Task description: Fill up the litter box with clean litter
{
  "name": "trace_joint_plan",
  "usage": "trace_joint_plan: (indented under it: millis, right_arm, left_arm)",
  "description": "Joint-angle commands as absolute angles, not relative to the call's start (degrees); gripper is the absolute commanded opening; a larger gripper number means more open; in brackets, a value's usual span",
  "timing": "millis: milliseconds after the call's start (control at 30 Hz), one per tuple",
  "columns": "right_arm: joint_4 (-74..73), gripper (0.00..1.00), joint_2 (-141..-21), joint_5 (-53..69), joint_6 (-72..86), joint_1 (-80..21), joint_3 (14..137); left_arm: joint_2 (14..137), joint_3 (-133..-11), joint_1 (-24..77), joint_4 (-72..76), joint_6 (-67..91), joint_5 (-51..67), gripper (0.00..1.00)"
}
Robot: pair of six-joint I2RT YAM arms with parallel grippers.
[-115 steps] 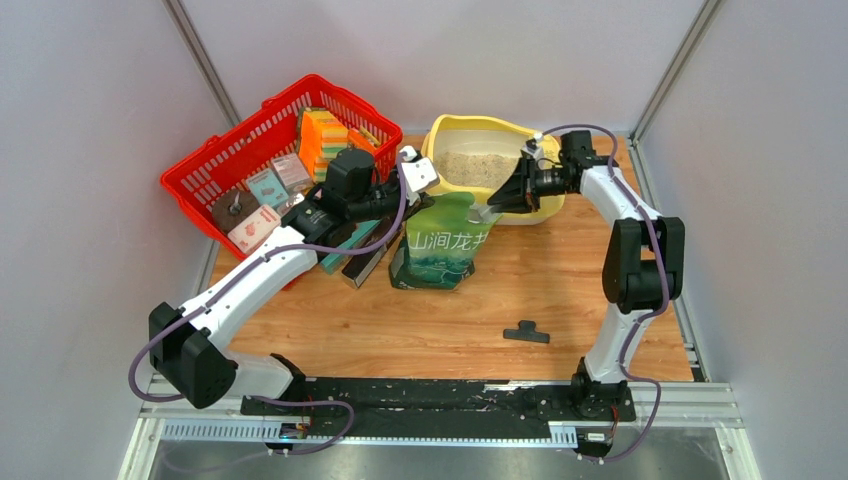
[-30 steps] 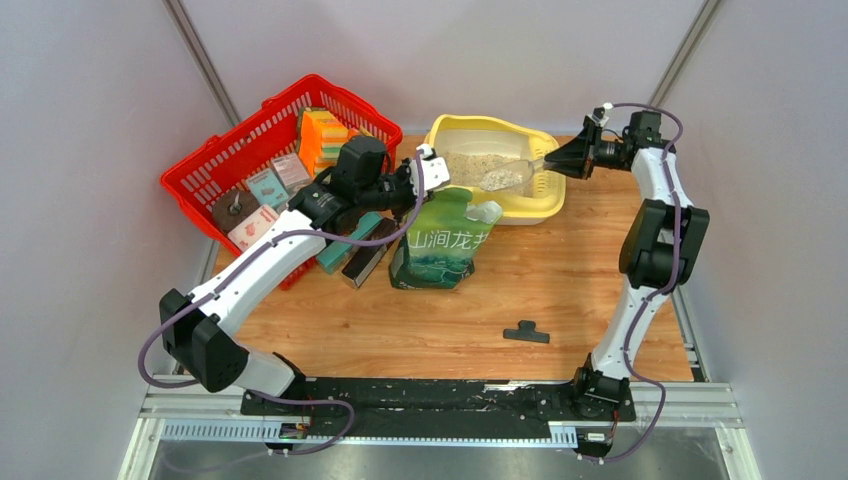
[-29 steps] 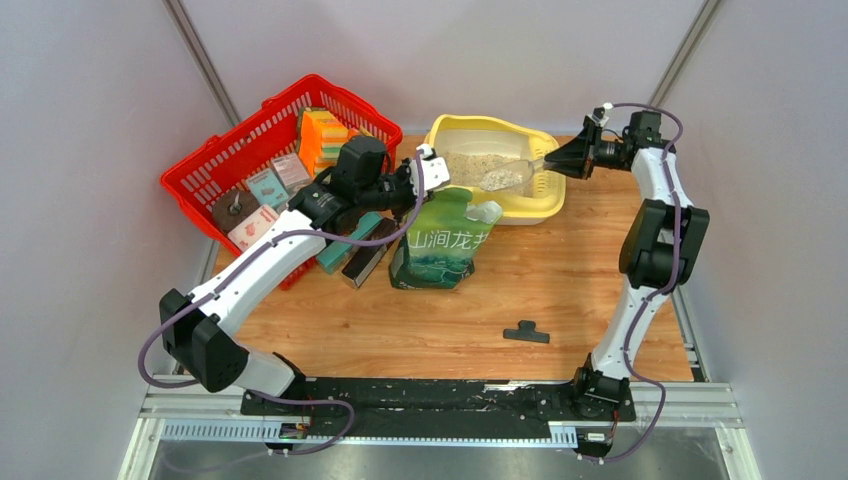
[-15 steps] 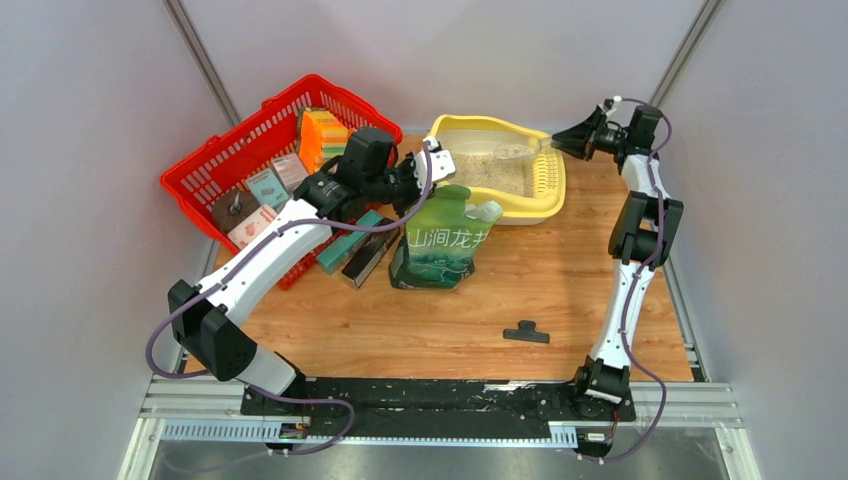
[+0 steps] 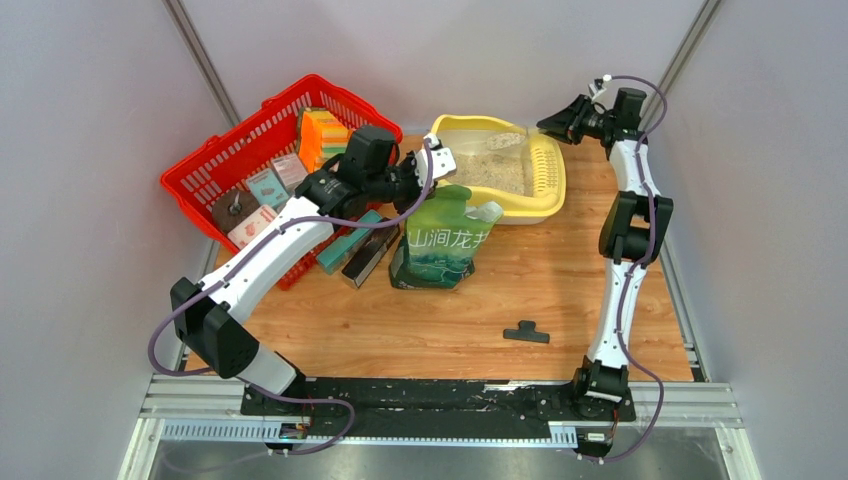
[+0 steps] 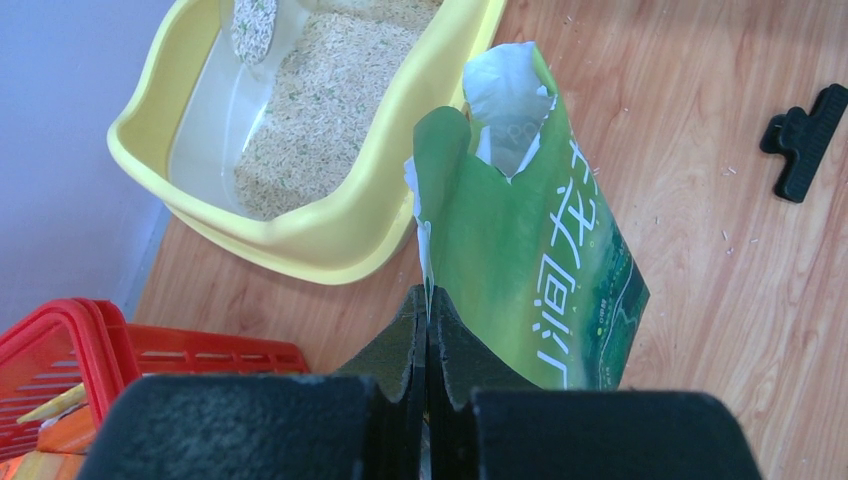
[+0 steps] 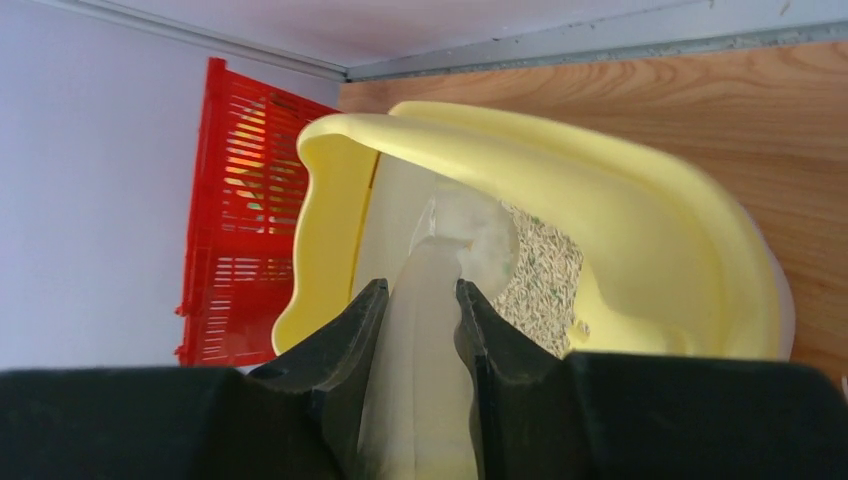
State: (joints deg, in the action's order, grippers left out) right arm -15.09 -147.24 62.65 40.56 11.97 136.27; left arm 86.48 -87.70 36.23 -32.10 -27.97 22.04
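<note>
The pale yellow litter box (image 5: 553, 178) stands at the back of the table, with clean litter (image 5: 497, 173) spread over its white basin. My right gripper (image 5: 546, 126) is shut on the handle of a translucent scoop (image 5: 507, 141), which hangs over the box's far end with some granules in its bowl. In the right wrist view the scoop (image 7: 436, 300) sits between my fingers above the litter (image 7: 545, 268) and the yellow rim (image 7: 560, 170). My left gripper (image 6: 428, 298) is shut on the top edge of the green bag (image 6: 545, 265), which stands upright and torn open just in front of the litter box (image 6: 330, 245).
A red mesh basket (image 5: 215, 170) full of boxes and sponges sits at the back left, under my left arm. Dark boxes (image 5: 358, 252) lie between the basket and the bag. A black clip (image 5: 526, 331) lies on the wood in front.
My right arm has swung the scoop from the bag's torn mouth to the box's far end. My left arm shifted slightly back, still gripping the bag.
</note>
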Motion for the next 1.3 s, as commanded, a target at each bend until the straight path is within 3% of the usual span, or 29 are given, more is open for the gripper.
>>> trace_joint_plan:
  millis: [0, 700, 767, 967, 1100, 1267]
  right_arm:
    - [-10.76, 0.00, -134.84, 49.07, 31.64, 9.23, 128.18]
    - [-15.73, 0.00, -112.51, 17.31, -6.59, -4.75, 109.43]
    - [-16.43, 0.00, -109.35, 18.28, -6.50, -4.75, 108.29]
    - [-25.91, 0.00, -97.06, 40.48, -8.17, -1.76, 104.50]
    - [-46.01, 0.00, -92.82, 54.38, -15.79, -0.70, 108.35]
    - [-63.68, 0.00, -88.95, 56.34, -29.58, -0.97, 109.51]
  left_arm:
    - [85.08, -88.95, 36.04, -28.13, -26.46, 23.82, 0.00]
    - [75.68, -76.47, 36.12, -18.64, -25.93, 24.26, 0.00]
    - [74.89, -75.33, 36.12, -18.20, -25.84, 24.78, 0.00]
    - [72.86, -74.36, 36.12, -16.53, -25.84, 24.61, 0.00]
    - [71.46, -74.00, 36.04, -15.38, -25.14, 24.17, 0.00]
    - [70.23, -73.21, 36.04, -15.21, -24.87, 24.08, 0.00]
